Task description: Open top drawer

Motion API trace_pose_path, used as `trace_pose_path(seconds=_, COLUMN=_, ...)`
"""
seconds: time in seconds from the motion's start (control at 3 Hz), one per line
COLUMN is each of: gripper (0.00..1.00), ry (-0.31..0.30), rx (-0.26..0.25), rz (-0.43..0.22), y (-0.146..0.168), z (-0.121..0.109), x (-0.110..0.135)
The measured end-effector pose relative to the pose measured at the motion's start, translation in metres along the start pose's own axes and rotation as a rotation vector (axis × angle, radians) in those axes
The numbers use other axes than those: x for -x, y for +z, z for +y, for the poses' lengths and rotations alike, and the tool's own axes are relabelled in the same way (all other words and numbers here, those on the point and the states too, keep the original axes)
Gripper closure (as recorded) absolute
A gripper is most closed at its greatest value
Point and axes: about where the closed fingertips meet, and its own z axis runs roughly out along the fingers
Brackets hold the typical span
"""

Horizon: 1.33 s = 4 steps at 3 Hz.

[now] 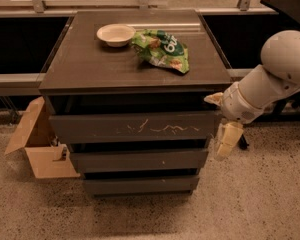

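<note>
The top drawer (132,127) is the tallest dark grey front of the cabinet, with pale scratches near its centre. A dark gap shows between it and the cabinet top. My gripper (220,119) is at the drawer's right end, open. One cream finger (214,98) sits at the drawer's upper right corner. The other finger (227,139) hangs lower, just off the cabinet's right side. I cannot tell whether either finger touches the drawer front. The white arm (270,79) reaches in from the right.
On the cabinet top (90,64) lie a white bowl (115,34) and a green snack bag (161,49). Two narrower drawer fronts (140,160) sit below. An open cardboard box (37,144) stands on the floor at the left. Dark benches flank the cabinet behind.
</note>
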Motion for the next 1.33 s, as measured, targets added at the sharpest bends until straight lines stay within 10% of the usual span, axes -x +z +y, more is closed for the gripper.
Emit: trace_pose_path(seconds=1.33, gripper=0.0, ry=-0.096, rx=0.066, rz=0.083, y=0.104, z=-0.064, x=-0.003)
